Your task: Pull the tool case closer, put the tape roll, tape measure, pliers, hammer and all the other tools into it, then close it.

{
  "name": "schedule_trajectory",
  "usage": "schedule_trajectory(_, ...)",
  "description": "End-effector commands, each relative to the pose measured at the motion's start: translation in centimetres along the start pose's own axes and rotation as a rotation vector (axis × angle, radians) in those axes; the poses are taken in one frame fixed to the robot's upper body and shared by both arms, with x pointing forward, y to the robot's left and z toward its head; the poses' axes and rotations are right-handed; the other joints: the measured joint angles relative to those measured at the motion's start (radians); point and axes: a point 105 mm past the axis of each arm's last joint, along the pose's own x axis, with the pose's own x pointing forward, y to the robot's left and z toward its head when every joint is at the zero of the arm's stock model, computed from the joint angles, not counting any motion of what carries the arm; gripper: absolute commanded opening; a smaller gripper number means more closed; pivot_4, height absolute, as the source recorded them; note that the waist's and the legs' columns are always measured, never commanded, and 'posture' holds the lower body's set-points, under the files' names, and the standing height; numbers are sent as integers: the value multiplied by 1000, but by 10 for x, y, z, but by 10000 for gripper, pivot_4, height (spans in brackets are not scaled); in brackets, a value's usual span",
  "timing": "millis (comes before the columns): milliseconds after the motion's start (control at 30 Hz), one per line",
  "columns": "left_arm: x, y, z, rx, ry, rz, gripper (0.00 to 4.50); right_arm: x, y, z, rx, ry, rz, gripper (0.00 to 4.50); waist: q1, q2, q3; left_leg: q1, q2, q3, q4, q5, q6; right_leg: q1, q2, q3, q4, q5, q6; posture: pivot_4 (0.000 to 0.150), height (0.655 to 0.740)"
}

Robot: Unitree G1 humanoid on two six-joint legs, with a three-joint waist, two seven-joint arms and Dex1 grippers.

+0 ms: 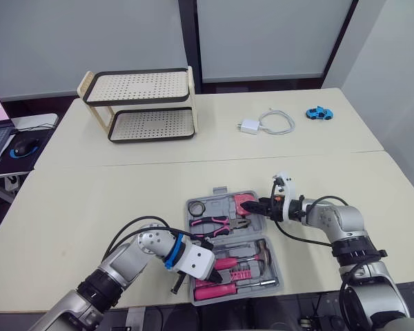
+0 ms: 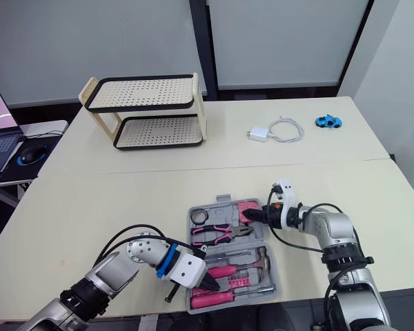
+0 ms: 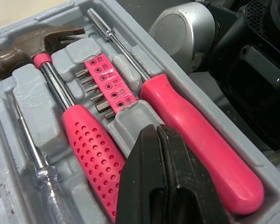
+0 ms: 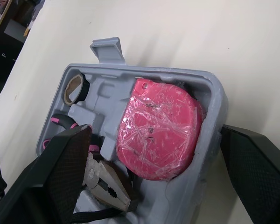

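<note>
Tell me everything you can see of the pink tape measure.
The tape measure is a rounded pink body, seemingly plastic, wrapped in crinkled clear film. It lies flat in a moulded recess at the far right corner of the open grey tool case, snug against the recess walls. The right gripper is open, fingers straddling that corner, one over the case, one outside its wall; neither seems to touch it.

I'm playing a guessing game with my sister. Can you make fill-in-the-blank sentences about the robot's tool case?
The tool case is ___, not closed.
The tape measure inside it is colored ___.
The toy car's color is ___.
The left gripper is ___, not open.
Missing words: open, pink, blue, shut.
</note>
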Motion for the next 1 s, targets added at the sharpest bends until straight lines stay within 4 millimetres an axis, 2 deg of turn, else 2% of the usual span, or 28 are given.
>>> schedule_trajectory(33,2,-21,-19,-69,78,-89,0,3,15,19,-56,-52,64,44881,0,0,0,0,0,0,0,0,0,0,0,0,0,0,0,1500,7400)
schedule_trajectory(400,0,-24,-27,-79,94,-97,0,-5,34,31,-108,-118,154,44881,0,0,0,0,0,0,0,0,0,0,0,0,0,0,0,1500,7400)
schedule_trajectory(700,1,-26,-30,-75,100,-104,0,-15,54,24,-206,-87,222,44881,2,0,0,0,0,-1,0,0,0,0,0,-1,0,0,0,1500,7400)
schedule_trajectory(1000,0,-26,-31,-75,100,-97,0,-24,57,24,-373,-94,199,44881,2,0,0,0,0,-1,0,0,0,0,0,-1,0,0,0,1500,7400)
